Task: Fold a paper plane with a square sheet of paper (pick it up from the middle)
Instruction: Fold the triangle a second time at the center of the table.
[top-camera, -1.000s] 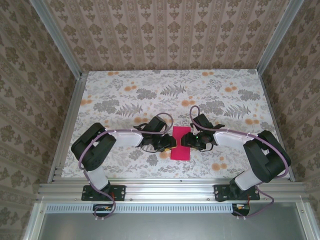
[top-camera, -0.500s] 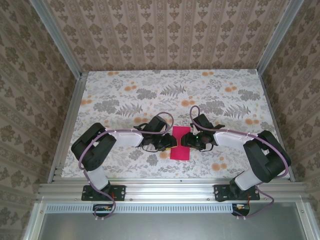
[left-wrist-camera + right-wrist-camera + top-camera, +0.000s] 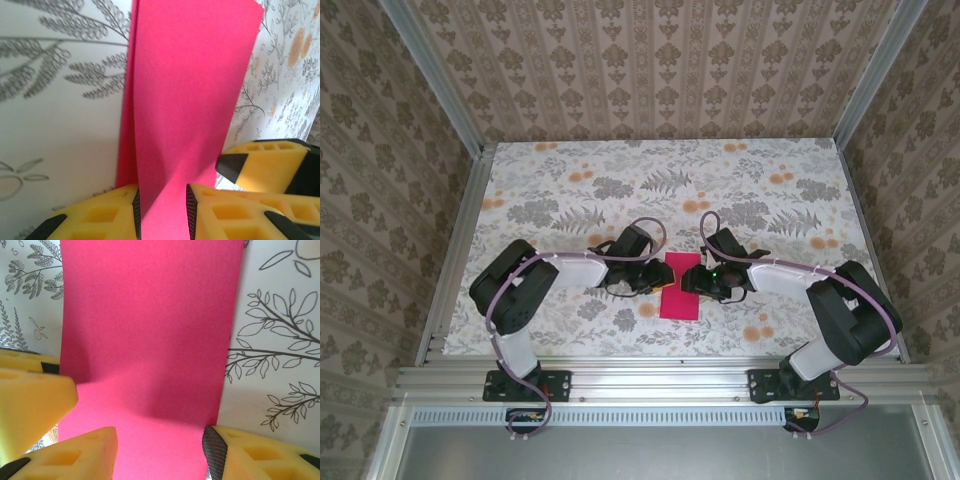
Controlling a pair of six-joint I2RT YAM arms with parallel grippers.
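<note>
Overhead, the square sheet of paper (image 3: 682, 302) lies on the floral table (image 3: 620, 170) as a narrow magenta strip. The left gripper (image 3: 660, 284) is at its left edge and the right gripper (image 3: 696, 281) at its right edge. From the left wrist, the sheet runs up through a narrow gap between the yellow fingers (image 3: 100, 220); I cannot tell whether they pinch it. From the right wrist, that gripper's jaws stand spread across the sheet's width, one dark pad (image 3: 214, 450) just at its right edge.
</note>
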